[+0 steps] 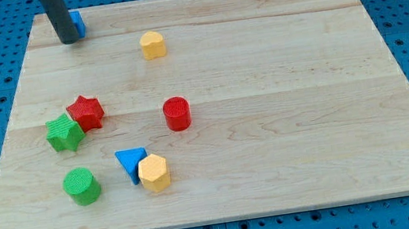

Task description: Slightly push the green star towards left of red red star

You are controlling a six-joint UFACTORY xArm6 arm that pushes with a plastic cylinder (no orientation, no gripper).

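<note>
The green star (64, 133) lies at the view's left on the wooden board (289, 143), touching the lower left side of the red star (86, 112). My tip (69, 40) stands near the board's top left corner, far above both stars in the view. It is right beside a blue block (77, 22), which the rod partly hides, so its shape cannot be made out.
A yellow block (152, 45) sits at the top middle. A red cylinder (177, 113) is right of the stars. A green cylinder (82, 186), a blue triangle (130, 163) and a yellow hexagon (153, 173) lie near the bottom left.
</note>
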